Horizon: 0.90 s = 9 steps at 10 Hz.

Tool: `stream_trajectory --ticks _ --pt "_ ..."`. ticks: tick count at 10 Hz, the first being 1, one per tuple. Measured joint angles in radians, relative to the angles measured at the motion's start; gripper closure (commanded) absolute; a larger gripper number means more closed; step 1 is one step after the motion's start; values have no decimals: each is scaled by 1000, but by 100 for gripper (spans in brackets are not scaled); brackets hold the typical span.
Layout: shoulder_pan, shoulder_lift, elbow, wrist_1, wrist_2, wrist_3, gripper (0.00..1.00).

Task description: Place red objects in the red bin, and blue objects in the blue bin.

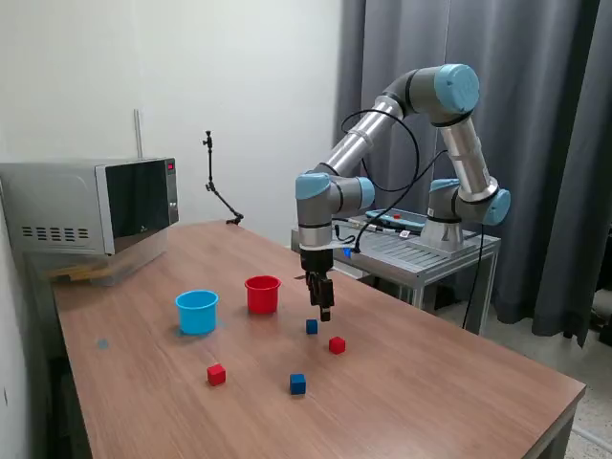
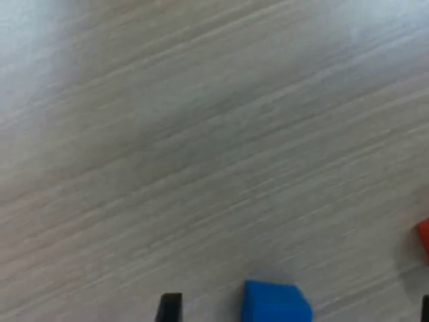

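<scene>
As the exterior view shows, the black two-finger gripper (image 1: 325, 313) hangs pointing down over the brown wood-grain table (image 1: 449, 402), just above a small solid dark-blue cube (image 1: 312, 326). Its fingers are spread; nothing is seen held. A small solid red cube (image 1: 337, 345) lies just beside that blue cube, toward the exterior view's right. A second dark-blue cube (image 1: 297, 383) and a second red cube (image 1: 216, 374) lie nearer the front edge, apart from each other. The round red plastic cup (image 1: 262, 294) and round light-blue plastic cup (image 1: 197, 312) stand upright side by side, well apart from the cubes.

In the wrist view, blurred, a blue cube (image 2: 276, 303) lies on the table beside one dark fingertip (image 2: 169, 307); a red cube (image 2: 423, 236) shows at the frame edge. The finger spacing is wide.
</scene>
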<state>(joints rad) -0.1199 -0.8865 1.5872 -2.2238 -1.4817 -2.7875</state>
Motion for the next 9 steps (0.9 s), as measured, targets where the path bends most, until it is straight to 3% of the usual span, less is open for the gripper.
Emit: stream_trajectory --ticks 4,9 --pt "0 30 -4 -57 -9 -34 0" --pt "3 38 -2 -89 -49 -47 0"
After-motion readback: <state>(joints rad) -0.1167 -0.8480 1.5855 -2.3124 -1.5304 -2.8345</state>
